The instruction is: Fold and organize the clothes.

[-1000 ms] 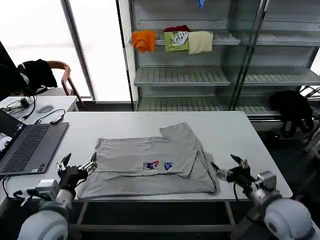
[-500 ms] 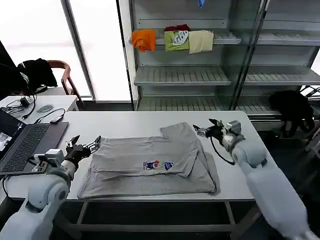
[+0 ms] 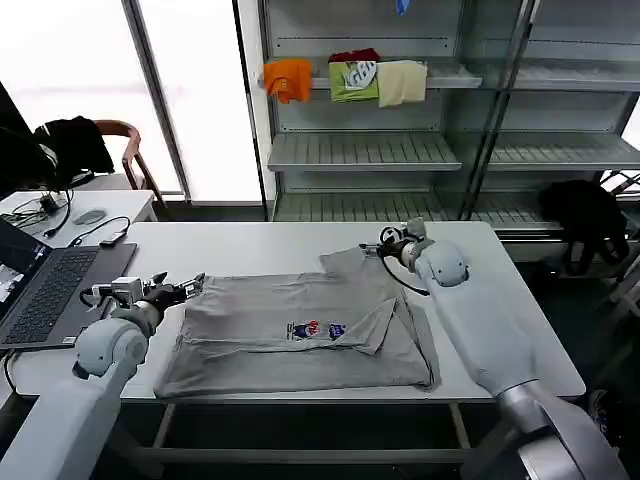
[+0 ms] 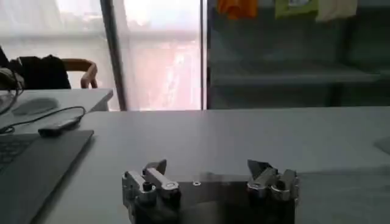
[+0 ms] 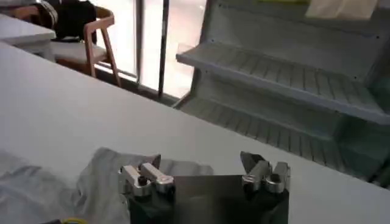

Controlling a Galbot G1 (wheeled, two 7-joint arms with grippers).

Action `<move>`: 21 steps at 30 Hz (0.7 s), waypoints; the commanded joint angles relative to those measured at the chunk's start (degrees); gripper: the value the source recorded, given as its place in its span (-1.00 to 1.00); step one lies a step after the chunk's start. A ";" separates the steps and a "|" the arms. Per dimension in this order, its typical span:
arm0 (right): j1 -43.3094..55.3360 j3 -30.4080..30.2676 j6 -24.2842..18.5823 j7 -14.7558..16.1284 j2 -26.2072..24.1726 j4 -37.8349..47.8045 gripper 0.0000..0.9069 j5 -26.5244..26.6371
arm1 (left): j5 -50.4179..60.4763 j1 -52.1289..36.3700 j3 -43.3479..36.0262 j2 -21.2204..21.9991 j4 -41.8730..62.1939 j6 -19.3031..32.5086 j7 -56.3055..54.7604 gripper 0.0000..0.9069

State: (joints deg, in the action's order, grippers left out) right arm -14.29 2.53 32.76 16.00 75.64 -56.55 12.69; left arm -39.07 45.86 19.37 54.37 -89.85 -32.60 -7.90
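Grey shirt (image 3: 300, 330) lies flat mid-table (image 3: 250, 245), long axis left–right between both claws — left gripper (image 3: 190, 288), spread, at its far-left corner; right gripper (image 3: 385, 247), spread, at the far-right sleeve, each nearest its own end.

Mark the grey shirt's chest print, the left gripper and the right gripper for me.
chest print (image 3: 317, 330), head view, centre of the multicoloured square on the grey shirt (image 3: 270, 345).
left gripper (image 3: 190, 287), head view, between its open fingertips at the shirt's edge.
right gripper (image 3: 372, 245), head view, between its open fingertips by the far sleeve.
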 commanded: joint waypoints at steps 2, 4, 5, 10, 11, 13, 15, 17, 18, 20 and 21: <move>3.41 0.05 0.06 2.10 3.82 8.04 1.00 -4.68 | 0.56 -6.18 -6.14 0.28 7.92 -0.87 1.33 1.00; 3.37 0.50 -0.44 2.05 4.08 8.11 1.00 -4.80 | 0.84 -6.94 -6.79 0.42 8.83 -0.86 1.45 1.00; 3.30 0.64 -0.76 2.02 4.16 8.14 1.00 -4.93 | 0.89 -7.06 -7.00 0.46 9.17 -0.86 1.52 1.00; 2.76 1.06 -1.86 1.17 4.15 8.49 1.00 -4.85 | 2.24 -7.24 -7.77 1.29 10.36 -0.81 2.31 1.00; 2.77 1.11 -1.92 1.12 4.12 8.79 1.00 -4.88 | 2.50 -7.50 -7.82 1.63 10.70 -0.81 2.31 1.00; 2.88 1.38 -2.07 1.07 4.12 9.33 1.00 -4.94 | 2.77 -7.95 -7.91 2.07 11.26 -0.81 2.30 1.00; 2.89 1.60 -2.15 1.03 4.10 9.58 1.00 -4.86 | 2.97 -8.16 -8.06 2.19 11.77 -0.79 2.41 1.00; 2.75 1.58 -2.20 1.05 4.10 9.67 1.00 -4.88 | 3.25 -8.60 -8.10 2.52 12.57 -0.74 2.61 1.00; 2.58 1.42 -2.31 1.11 4.09 9.66 1.00 -4.92 | 3.28 -9.02 -8.09 2.72 13.09 -0.74 2.68 1.00; 2.39 1.38 -2.42 1.19 4.22 9.71 1.00 -4.92 | 3.36 -9.88 -8.01 2.99 14.15 -0.72 2.90 1.00; 2.36 1.41 -2.50 1.22 4.38 9.80 1.00 -4.92 | 3.41 -10.19 -7.92 3.10 15.14 -0.69 3.15 1.00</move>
State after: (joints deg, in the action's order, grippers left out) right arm -12.37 3.82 30.60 17.08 79.53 -48.17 8.43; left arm -36.25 37.74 12.46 57.05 -78.73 -33.18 -5.21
